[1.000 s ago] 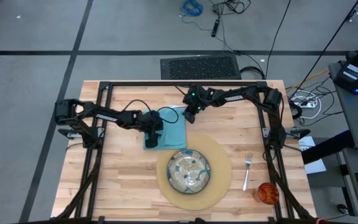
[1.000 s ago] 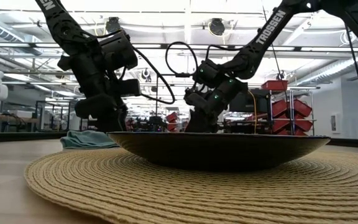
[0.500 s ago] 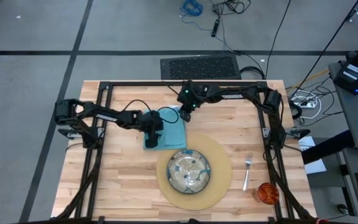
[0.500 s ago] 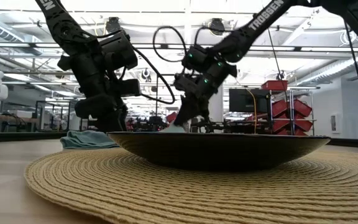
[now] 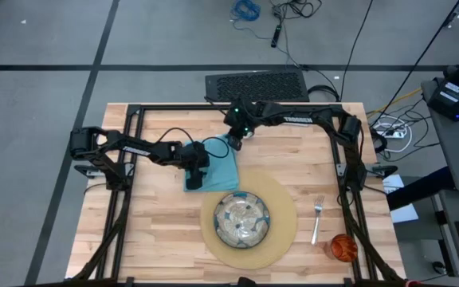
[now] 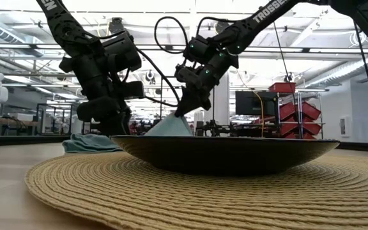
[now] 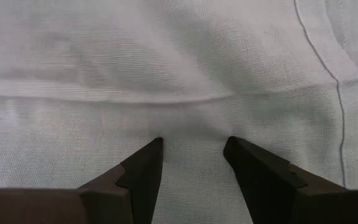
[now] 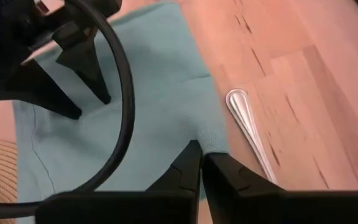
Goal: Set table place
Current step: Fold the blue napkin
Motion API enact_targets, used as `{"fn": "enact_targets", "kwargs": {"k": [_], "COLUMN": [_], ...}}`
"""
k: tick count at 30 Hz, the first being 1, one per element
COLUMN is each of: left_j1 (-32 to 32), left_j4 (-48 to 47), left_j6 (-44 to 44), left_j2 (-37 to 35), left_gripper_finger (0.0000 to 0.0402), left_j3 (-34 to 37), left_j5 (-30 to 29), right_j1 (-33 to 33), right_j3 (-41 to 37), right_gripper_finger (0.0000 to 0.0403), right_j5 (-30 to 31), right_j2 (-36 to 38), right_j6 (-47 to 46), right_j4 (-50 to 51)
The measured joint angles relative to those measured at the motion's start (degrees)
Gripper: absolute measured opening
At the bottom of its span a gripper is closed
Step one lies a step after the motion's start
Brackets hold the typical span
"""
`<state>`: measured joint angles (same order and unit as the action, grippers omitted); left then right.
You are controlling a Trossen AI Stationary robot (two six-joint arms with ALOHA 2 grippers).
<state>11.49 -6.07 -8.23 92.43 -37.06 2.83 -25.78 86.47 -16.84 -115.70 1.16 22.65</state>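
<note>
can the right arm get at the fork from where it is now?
Probably yes. The fork lies bare on the table beside the placemat, nothing over it. But the right tool is pinching the napkin corner and must release first.

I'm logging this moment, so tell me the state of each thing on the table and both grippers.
napkin: one corner lifted, rest flat
right gripper: shut on napkin corner
left gripper: open, pressed on napkin
plate: on placemat
fork: flat beside placemat
cup: near fork
</note>
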Motion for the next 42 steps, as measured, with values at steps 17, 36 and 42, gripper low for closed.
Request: {"fn": "enact_targets", "kwargs": {"k": [17,36,42], "left_j1": [0.0,0.0,0.0], "left_j4": [0.4,-0.6,-1.2], "left_j6": [0.0,0.0,-0.2], "left_j2": [0.0,0.0,0.0], "left_gripper_finger": [0.0178,0.0178,0.0178], "left_j3": [0.1,-0.1,-0.1], "left_j5": [0.0,0.2,0.8], "right_j1": [0.2,-4.0,-5.0], "right_j3": [0.6,-4.9,-7.1], "right_gripper_finger": [0.0014,0.0152,0.0168], "right_j5": [-1.2,-4.5,-5.8], "right_j2": [-0.4,-0.2,-0.3], "right_j6": [-0.9,-2.3,-3.7], "right_j4": [6.3,2.7,-1.0]}}
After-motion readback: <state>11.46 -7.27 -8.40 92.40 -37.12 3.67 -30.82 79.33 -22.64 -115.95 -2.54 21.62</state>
